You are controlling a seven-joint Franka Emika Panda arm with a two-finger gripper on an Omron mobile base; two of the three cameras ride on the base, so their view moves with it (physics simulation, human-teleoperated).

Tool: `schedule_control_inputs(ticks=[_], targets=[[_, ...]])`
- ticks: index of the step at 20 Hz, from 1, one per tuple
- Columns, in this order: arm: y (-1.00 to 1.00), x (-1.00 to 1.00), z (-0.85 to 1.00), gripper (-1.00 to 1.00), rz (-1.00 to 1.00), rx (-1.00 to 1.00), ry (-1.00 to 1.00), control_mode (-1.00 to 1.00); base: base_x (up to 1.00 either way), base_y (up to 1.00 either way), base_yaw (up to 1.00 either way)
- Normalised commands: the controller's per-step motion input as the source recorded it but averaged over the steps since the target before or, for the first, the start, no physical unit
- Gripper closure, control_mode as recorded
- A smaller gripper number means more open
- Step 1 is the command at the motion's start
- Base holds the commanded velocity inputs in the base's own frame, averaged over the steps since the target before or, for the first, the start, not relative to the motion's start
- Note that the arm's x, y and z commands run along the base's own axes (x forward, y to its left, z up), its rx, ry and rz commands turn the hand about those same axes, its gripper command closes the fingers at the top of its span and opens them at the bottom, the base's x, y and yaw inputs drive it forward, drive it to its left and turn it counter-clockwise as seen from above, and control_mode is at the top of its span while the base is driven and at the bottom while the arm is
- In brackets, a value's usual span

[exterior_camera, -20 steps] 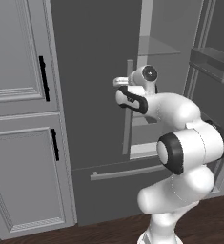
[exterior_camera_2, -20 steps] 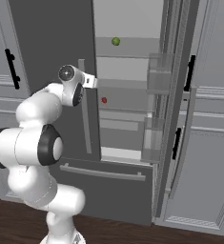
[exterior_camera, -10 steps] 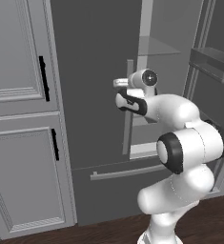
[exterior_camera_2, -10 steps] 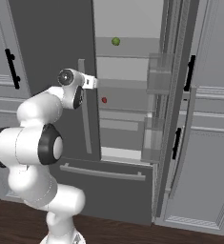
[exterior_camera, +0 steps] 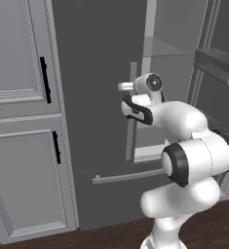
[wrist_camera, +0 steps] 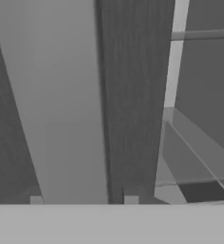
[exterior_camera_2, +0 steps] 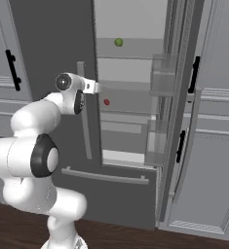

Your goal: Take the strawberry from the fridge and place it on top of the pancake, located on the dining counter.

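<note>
The fridge [exterior_camera_2: 47,44] has its left door slightly ajar and its right door swung open. The strawberry [exterior_camera_2: 106,102] is a tiny red dot on a middle shelf inside. My gripper [exterior_camera_2: 97,88] is at the left door's long bar handle [exterior_camera_2: 85,126], near its upper part; the left base view also shows the gripper [exterior_camera: 121,87] at the handle [exterior_camera: 131,136]. In the hand view the handle [wrist_camera: 70,119] runs between my fingertips [wrist_camera: 131,200], with a thin dark gap on one side. Whether the jaws clamp it is unclear. The pancake and the dining counter are out of view.
A small green fruit [exterior_camera_2: 118,42] sits on an upper shelf. The open right door [exterior_camera_2: 179,97] carries clear bins [exterior_camera_2: 162,82]. Below is the freezer drawer bar [exterior_camera_2: 104,176]. Panelled grey cabinets [exterior_camera: 18,97] [exterior_camera_2: 213,146] flank the fridge.
The hand has edged slightly back from the fridge with the handle. The arm has bent back and lower and the fridge contents have not moved.
</note>
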Motion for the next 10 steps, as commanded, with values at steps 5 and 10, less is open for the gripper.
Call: schedule_control_inputs(ticks=[5, 10], targets=[[0.14, -0.55, 0.0, 1.0, -0.27, 0.0, 0.02, -1.0, 0.0, 0.0, 0.0], [0.38, -0.54, 0.0, 1.0, -0.27, 0.0, 0.0, -1.0, 0.0, 0.0, 0.0]])
